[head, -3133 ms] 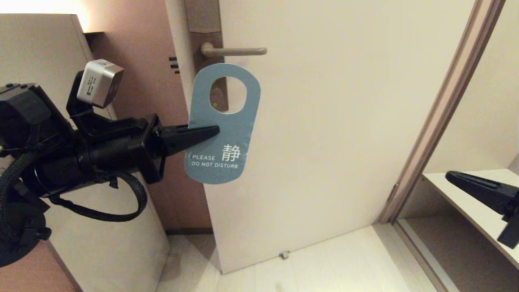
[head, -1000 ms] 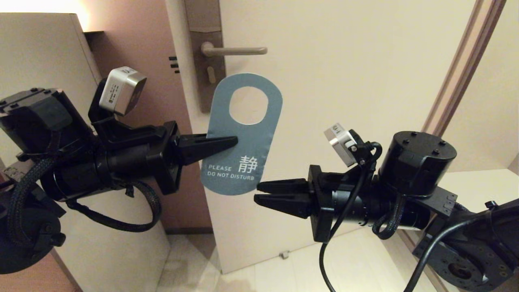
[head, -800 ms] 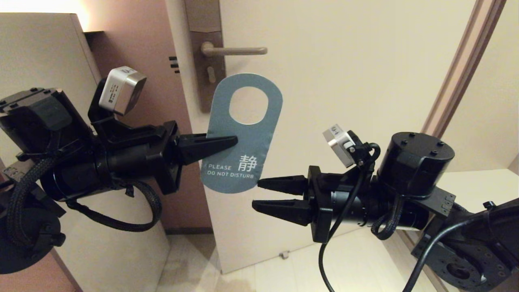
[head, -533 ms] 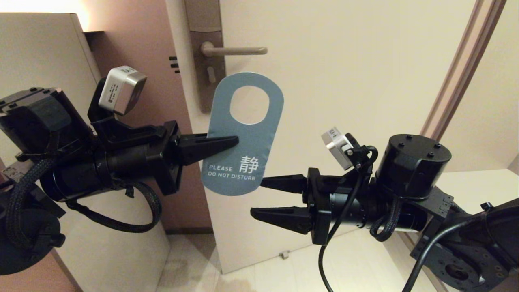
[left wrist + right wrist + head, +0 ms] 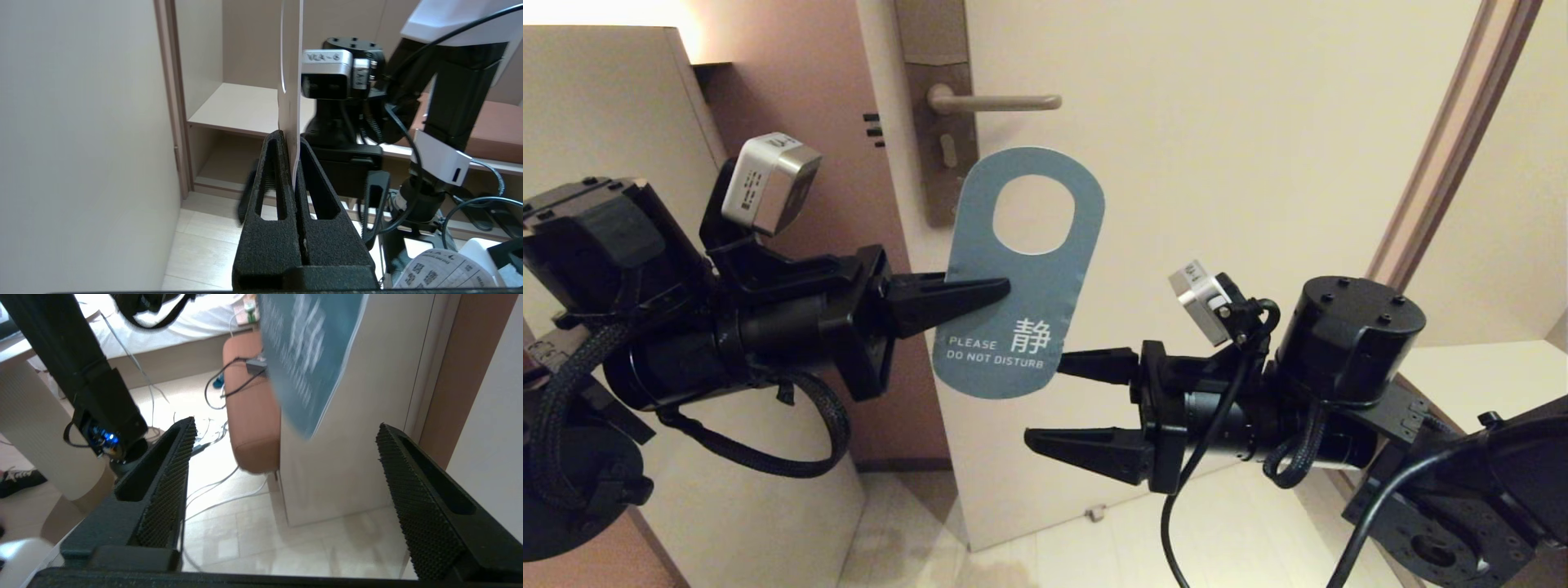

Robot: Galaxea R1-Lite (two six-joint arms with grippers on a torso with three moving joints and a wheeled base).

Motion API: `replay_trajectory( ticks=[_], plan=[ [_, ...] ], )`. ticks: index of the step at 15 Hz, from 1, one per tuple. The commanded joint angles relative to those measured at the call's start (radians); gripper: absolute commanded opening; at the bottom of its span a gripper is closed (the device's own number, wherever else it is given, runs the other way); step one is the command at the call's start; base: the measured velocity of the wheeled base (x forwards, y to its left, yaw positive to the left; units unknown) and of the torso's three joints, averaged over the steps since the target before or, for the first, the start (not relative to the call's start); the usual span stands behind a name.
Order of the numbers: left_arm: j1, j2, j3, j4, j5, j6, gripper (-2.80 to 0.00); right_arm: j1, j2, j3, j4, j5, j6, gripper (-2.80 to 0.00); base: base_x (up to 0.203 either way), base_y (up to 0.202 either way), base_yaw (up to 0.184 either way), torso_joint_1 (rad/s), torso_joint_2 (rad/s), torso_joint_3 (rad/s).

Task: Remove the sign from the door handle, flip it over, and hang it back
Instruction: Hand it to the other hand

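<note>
A: Start at the left gripper (image 5: 1001,287). What is it doing?

B: It reaches in from the left of the head view, jaws pressed together on the left edge of the sign (image 5: 1021,278), about halfway down the card. In the left wrist view the card shows edge-on, a thin pale strip pinched between the two black fingers (image 5: 282,171).

A: Which face of the sign shows?

B: The blue-grey one, in the middle of the head view, with "PLEASE DO NOT DISTURB" in white near its lower end and the oval hole near its top. It is held upright, leaning slightly to the right.

A: And the door handle (image 5: 992,102)?

B: Top centre of the frame, a level lever on a tall narrow plate (image 5: 938,122). The sign is off it, held below and slightly right of it (the oval hole frames only bare door (image 5: 1217,163)).

A: The right gripper (image 5: 1058,400)?

B: It comes in from the lower right, jaws standing wide apart and holding nothing. The upper finger's tip sits at the sign's lower right edge, partly hidden behind the card; the lower finger (image 5: 1086,447) points left beneath the card's rounded end. Whether the upper finger touches the card I cannot tell. In the right wrist view the sign's blue lower corner (image 5: 310,355) hangs beyond the gap between the two ribbed pads (image 5: 171,486)
</note>
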Motion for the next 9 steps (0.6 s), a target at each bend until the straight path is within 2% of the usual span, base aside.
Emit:
replay_trajectory(
  ticks=[1, 6, 9],
  plan=[
    [-0.021, -0.003, 0.004, -0.006, 0.002, -0.001, -2.80, 0.002, 0.018, -0.016, -0.013, 0.005, 0.002, 0.00, 0.000, 0.000, 0.000, 0.000, 0.00, 0.000],
    [-0.050, -0.002, 0.002, -0.006, 0.027, 0.001, -2.80, 0.005, 0.027, -0.105, -0.012, 0.005, 0.039, 0.00, 0.000, 0.000, 0.000, 0.000, 0.00, 0.000],
    [-0.049, 0.004, 0.000, -0.007, 0.027, 0.002, -2.80, 0.005, 0.017, -0.108, -0.012, 0.006, 0.043, 0.00, 0.000, 0.000, 0.000, 0.000, 0.00, 0.000]
  ],
)
